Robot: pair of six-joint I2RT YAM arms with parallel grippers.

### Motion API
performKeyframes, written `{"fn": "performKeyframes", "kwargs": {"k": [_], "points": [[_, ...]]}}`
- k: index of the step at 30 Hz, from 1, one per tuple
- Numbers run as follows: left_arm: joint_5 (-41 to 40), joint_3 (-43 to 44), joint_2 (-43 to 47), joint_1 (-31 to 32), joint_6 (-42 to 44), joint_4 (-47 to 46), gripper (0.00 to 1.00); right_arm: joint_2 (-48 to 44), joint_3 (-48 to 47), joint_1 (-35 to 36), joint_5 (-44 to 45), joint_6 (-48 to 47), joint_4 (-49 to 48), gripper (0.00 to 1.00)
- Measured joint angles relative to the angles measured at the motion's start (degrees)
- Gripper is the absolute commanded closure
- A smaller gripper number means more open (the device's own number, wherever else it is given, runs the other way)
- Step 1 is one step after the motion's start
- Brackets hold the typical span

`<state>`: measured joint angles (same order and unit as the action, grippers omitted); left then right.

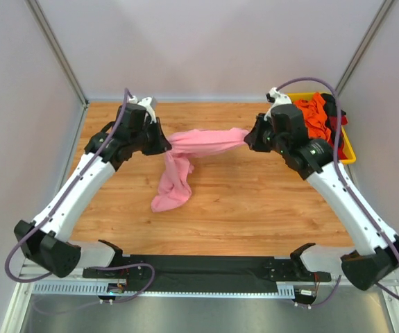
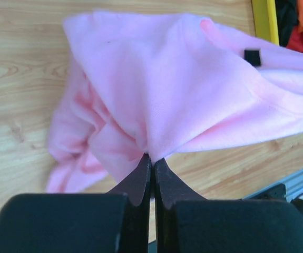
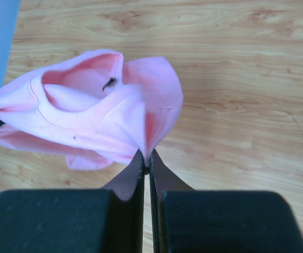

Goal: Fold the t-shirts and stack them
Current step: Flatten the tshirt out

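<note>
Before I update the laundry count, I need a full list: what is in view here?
pink t-shirt: one, light pink, stretched between both hands above the table, one end hanging down.
heaped t-shirts: number unclear, orange, red, black, inside the bin.
bin: one, yellow, table's far right corner.
table: one, light wood, under everything.
left hand: one, black, shut on the pink t-shirt.
right hand: one, black, shut on the pink t-shirt.

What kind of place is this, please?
Probably a robot lab work cell, not a home: plain panel walls on metal posts, a wooden table, a left arm and right arm gripping one pink t-shirt.
</note>
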<state>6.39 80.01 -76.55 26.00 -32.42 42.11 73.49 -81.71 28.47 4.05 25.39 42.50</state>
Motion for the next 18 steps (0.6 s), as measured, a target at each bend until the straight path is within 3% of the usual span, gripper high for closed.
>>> {"fn": "performKeyframes", "kwargs": {"k": [5, 6, 7, 10, 13, 15, 18], "points": [[1.25, -9.79, 3.89, 1.44, -0.50, 0.04, 1.00, -5.25, 9.11, 1.68, -0.37, 2.32, 0.44, 1.00], [1.62, -12.50, 3.52, 1.84, -0.68, -0.26, 0.95, -5.07, 11.54, 1.90, -0.46, 2.67, 0.76, 1.00], [2.49, -16.00, 2.86, 2.62, -0.92, -0.46, 0.77, -4.26, 14.14, 2.05, -0.48, 2.97, 0.98, 1.00], [5.55, -25.38, 1.77, 4.52, -2.23, -1.01, 0.55, -3.02, 22.47, 2.21, -0.39, 3.56, 1.62, 0.98], [6.45, -29.83, 2.34, 5.16, -3.28, 0.20, 0.41, -3.06, 30.47, 2.21, 0.15, 4.44, 2.73, 0.77], [5.20, -30.05, 3.43, 4.94, -3.43, 0.76, 0.38, -3.10, 33.81, 2.21, 0.48, 5.20, 3.91, 0.62], [3.74, -29.16, 4.72, 3.74, -3.34, 0.72, 0.38, -3.19, 34.64, 2.19, 0.63, 5.46, 4.76, 0.54]]}}
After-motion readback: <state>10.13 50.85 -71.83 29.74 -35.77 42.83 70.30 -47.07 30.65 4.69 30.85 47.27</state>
